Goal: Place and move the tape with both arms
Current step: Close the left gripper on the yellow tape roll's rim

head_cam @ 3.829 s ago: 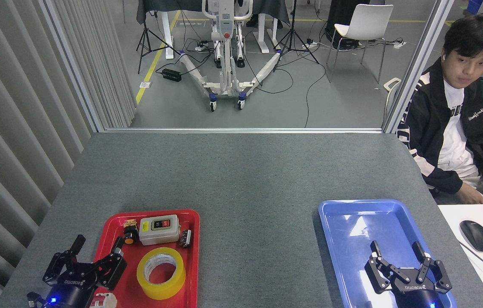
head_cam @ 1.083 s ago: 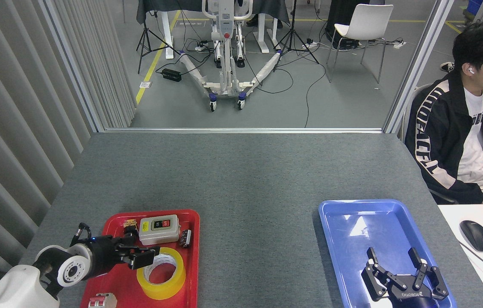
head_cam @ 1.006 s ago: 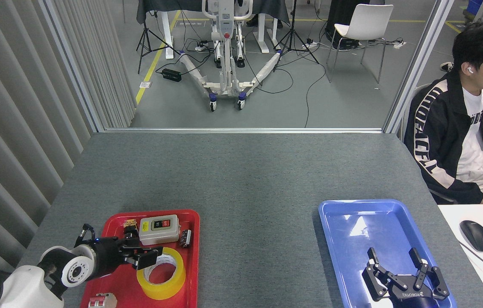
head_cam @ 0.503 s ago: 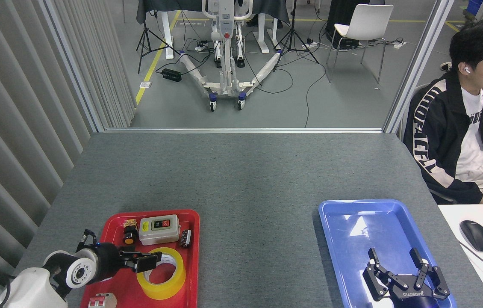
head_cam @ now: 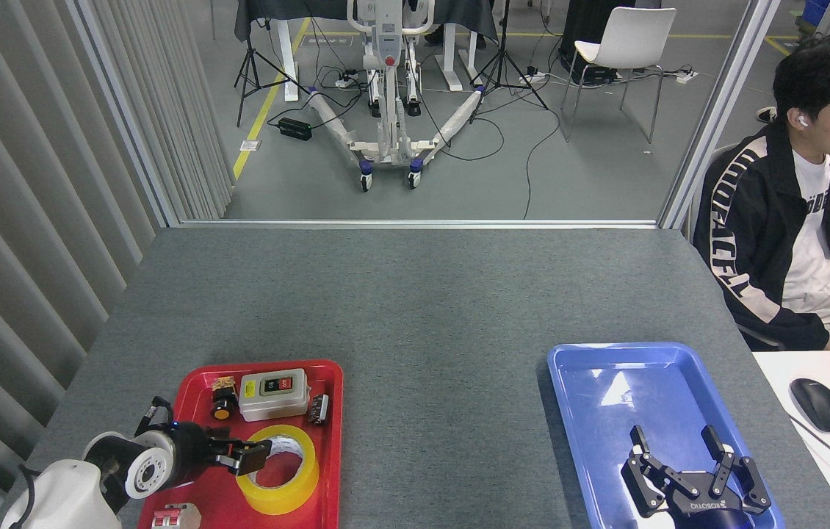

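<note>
The yellow tape roll lies flat in the red tray at the near left, its white core facing up. My left gripper reaches in from the left, pointing right, with its black fingertips at the roll's left rim. From the side its fingers look like one dark block, so I cannot make out whether they straddle the rim or touch it. My right gripper hovers over the near end of the blue tray, its fingers spread wide and holding nothing.
The red tray also holds a grey switch box, a black knob, a small metal part and a red-and-white piece. A seated person is at the right, beside a white desk with a mouse.
My left gripper has turned from level beside the red tray to slanting down over it, then sunk well down onto the tape's left rim. The right gripper has barely moved. The person shifted.
</note>
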You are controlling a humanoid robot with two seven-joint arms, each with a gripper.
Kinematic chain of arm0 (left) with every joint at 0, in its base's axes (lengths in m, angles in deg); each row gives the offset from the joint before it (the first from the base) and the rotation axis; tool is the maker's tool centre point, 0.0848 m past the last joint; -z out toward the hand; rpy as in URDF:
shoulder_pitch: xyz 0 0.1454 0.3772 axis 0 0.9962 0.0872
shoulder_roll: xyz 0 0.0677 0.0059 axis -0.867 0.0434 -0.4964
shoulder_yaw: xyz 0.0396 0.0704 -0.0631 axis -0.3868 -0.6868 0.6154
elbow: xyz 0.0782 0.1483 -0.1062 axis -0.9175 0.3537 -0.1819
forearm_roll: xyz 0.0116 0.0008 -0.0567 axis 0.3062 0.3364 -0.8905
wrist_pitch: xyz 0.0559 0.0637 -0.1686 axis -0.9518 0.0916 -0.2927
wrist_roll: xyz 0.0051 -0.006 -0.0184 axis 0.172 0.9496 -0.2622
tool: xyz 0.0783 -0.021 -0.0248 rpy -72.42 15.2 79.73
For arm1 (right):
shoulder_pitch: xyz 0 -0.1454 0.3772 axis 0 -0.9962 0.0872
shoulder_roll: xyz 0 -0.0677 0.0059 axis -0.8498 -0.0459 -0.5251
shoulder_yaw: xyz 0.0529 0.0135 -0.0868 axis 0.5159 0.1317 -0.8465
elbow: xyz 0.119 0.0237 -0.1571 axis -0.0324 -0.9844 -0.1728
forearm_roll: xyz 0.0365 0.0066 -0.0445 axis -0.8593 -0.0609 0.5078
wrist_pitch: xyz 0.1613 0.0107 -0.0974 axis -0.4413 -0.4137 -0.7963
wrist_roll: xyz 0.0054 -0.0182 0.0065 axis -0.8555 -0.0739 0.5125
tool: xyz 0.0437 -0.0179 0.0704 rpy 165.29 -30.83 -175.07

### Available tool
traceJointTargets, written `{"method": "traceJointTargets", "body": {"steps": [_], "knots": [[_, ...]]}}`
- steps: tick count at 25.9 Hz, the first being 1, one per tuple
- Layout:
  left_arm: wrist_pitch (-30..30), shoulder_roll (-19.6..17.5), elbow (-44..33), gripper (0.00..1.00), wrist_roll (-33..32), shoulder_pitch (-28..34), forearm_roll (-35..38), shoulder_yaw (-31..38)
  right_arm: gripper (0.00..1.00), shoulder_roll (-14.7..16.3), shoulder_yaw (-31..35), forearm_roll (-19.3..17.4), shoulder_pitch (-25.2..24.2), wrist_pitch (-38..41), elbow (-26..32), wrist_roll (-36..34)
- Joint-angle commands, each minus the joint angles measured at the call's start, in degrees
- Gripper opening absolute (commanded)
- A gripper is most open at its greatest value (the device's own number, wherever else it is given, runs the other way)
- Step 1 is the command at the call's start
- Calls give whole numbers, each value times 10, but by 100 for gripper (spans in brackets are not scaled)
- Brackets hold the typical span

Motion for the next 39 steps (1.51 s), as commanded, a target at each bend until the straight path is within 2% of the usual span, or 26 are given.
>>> {"method": "traceJointTargets", "body": {"steps": [1,9,22,27,34,39], "knots": [[1,0,16,85,0,-7,11,-11,100,0,0,0,0,0,0,-1],[1,-2,21,83,0,-5,14,-18,100,-1,0,1,-2,2,2,-1],[0,1,25,67,-16,-7,15,-31,100,-3,-1,1,-2,2,2,-1],[1,6,29,66,-21,-6,15,-34,100,-17,-1,8,-2,2,3,-1],[1,12,44,65,-28,-10,16,-37,100,-19,-1,11,-2,1,3,-1],[-2,13,45,55,-43,-17,16,-42,100,-19,-1,11,-2,1,3,-1]]}}
